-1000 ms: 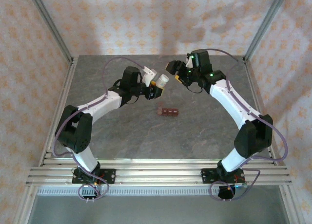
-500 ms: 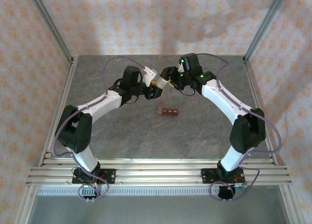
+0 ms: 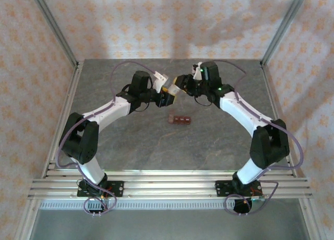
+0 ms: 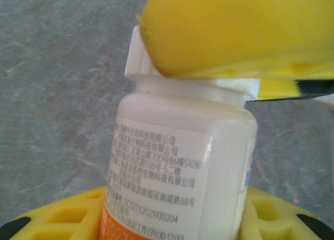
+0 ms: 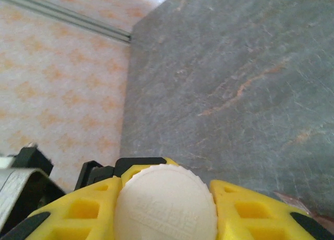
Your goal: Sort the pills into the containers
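1. The containers (image 3: 180, 119), a dark reddish-brown strip of joined compartments, lie flat near the middle of the grey tabletop (image 3: 156, 146). Their long side runs left to right. What is inside the compartments is too small to tell.
2. Behind the strip and raised off the tabletop is a white bottle (image 4: 177, 162), held between the two arms and apart from the containers.
3. The left tool (image 3: 167, 96) is clenched on the lower body of the bottle. In the left wrist view its yellow fingers (image 4: 68, 219) sit on either side of it. The printed label faces that camera, with an orange band at its bottom edge.
4. The bottle's ribbed white cap (image 5: 166, 201) sits between the yellow fingers (image 5: 78, 211) of the right tool (image 3: 181, 85), which is grasping it. In the left wrist view one of those yellow fingers lies across the cap.
5. The two arms reach in from opposite sides and meet at the bottle, with the strip on the tabletop in front of them.
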`<act>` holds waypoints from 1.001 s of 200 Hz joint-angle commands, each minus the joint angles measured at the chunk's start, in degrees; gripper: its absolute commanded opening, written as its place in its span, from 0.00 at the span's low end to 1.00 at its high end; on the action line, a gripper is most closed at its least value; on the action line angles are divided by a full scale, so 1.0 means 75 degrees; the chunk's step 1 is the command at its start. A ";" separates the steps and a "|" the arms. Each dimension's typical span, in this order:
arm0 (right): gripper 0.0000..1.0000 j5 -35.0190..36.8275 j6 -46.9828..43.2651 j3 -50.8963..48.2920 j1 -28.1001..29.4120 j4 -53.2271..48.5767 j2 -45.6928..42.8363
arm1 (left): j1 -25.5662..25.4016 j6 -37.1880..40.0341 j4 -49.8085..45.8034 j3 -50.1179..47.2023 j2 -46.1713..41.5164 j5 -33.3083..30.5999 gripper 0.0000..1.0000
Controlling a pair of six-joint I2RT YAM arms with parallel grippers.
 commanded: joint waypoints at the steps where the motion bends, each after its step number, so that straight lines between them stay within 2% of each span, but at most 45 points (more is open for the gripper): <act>1: 0.34 -0.0839 -0.0846 -0.0476 -0.0290 0.1049 -0.0230 | 0.0210 -0.1469 0.2131 -0.0084 -0.0125 0.1093 0.00; 10: 0.35 -0.0964 -0.0975 -0.0442 -0.0320 0.0874 -0.0217 | 0.0237 -0.1778 0.2479 -0.0141 -0.0101 0.1130 0.00; 27: 0.41 -0.1069 -0.0991 -0.0293 -0.0314 0.0620 -0.0193 | 0.0236 -0.1711 0.2424 -0.0161 -0.0099 0.1022 0.00; 50: 0.69 -0.0732 -0.0819 -0.0155 -0.0330 0.0329 -0.0469 | 0.0237 -0.1040 0.1572 -0.0007 -0.0102 0.0662 0.00; 64: 0.76 -0.0358 -0.0687 -0.0010 -0.0339 -0.0036 -0.0692 | 0.0237 -0.0526 0.0946 0.0078 -0.0125 0.0332 0.00; 110: 0.77 0.0581 0.0228 0.0608 -0.0348 -0.1015 -0.0714 | 0.0157 0.0806 0.0054 -0.0046 -0.0415 -0.0920 0.00; 130: 0.77 0.0915 0.0823 0.0771 -0.0341 -0.1233 -0.0510 | 0.0040 0.1162 -0.0168 -0.0086 -0.0500 -0.1212 0.00; 200: 0.76 0.1116 0.1304 0.1013 0.0160 -0.1221 0.0158 | -0.0278 0.1388 -0.0306 -0.0011 -0.0481 -0.1423 0.00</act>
